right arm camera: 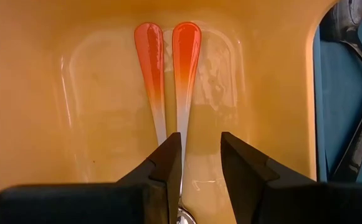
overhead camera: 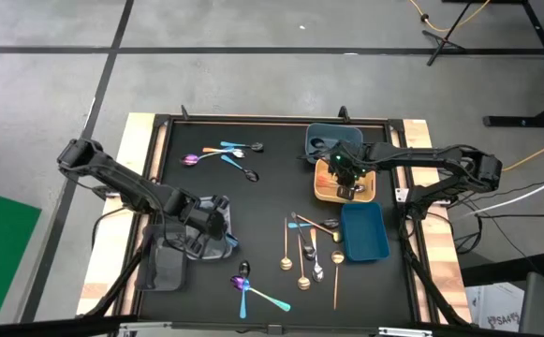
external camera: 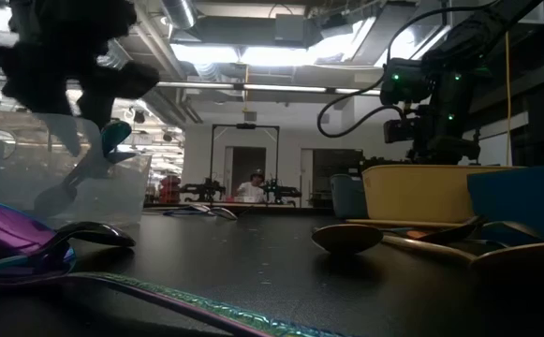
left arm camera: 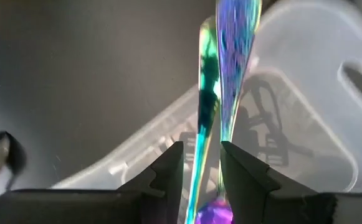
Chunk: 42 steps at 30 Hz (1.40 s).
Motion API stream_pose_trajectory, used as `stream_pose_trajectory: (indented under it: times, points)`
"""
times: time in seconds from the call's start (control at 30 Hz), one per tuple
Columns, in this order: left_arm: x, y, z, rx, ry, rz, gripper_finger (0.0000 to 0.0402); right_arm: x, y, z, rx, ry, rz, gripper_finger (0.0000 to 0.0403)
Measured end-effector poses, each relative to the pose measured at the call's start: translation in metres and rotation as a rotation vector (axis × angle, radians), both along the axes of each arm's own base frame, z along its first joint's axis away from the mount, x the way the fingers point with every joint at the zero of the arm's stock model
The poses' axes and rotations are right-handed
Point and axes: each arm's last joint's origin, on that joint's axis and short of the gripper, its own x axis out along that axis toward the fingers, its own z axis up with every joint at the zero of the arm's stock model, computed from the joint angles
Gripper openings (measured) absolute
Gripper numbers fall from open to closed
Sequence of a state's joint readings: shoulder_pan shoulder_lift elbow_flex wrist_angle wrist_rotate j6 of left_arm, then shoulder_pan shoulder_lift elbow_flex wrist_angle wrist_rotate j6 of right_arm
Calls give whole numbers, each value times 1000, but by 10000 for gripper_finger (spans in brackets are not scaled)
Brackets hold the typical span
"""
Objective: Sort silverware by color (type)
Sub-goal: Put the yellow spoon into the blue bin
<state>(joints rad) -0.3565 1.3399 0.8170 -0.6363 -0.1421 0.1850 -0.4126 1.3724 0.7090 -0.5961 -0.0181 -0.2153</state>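
Spoons in clear tray: two iridescent spoons [left arm camera: 221,93] lie handle-up in the clear tray [overhead camera: 173,262], grouped there, I judge, as one colour.
Left gripper: the left gripper [left arm camera: 200,165] hangs over that clear tray, its fingers parted around the thin handles with a gap each side; nothing looks pinched, so this reads as a release.
Spoons in yellow tray: two orange spoons [right arm camera: 168,68] lie side by side in the yellow tray [overhead camera: 320,187], kept with their match.
Right gripper: the right gripper [right arm camera: 200,162] sits low over the yellow tray, fingers apart, holding nothing; one handle runs beneath a finger.
Loose spoons: a mixed cluster [overhead camera: 309,248] lies mid-table beside the blue tray [overhead camera: 365,234]; a purple and a teal spoon [overhead camera: 251,288] lie at the near edge; another small group [overhead camera: 223,154] lies farther back.
Other trays: a dark blue tray [overhead camera: 323,140] sits behind the yellow one.
In the way: the middle spoons overlap, so lifting one may drag its neighbours.
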Motion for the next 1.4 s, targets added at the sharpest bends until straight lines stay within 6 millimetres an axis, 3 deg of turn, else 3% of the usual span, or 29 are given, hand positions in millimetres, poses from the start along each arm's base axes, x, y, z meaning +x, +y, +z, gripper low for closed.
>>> stream_pose_trajectory:
  times: [0.2,0.47,0.77,1.0,1.4]
  points:
    - [13,-5,27,-33,-89,0,100,0,0,3,8,19,-1,101]
    - [28,-9,67,-43,-238,28,100,6,-3,36,29,66,0,101]
    - [39,-11,81,-74,-412,117,100,12,2,73,56,94,-37,101]
    - [40,-11,82,-71,-429,123,100,26,34,91,71,67,-7,101]
    - [40,-11,82,-71,-429,124,100,45,107,86,127,-72,55,101]
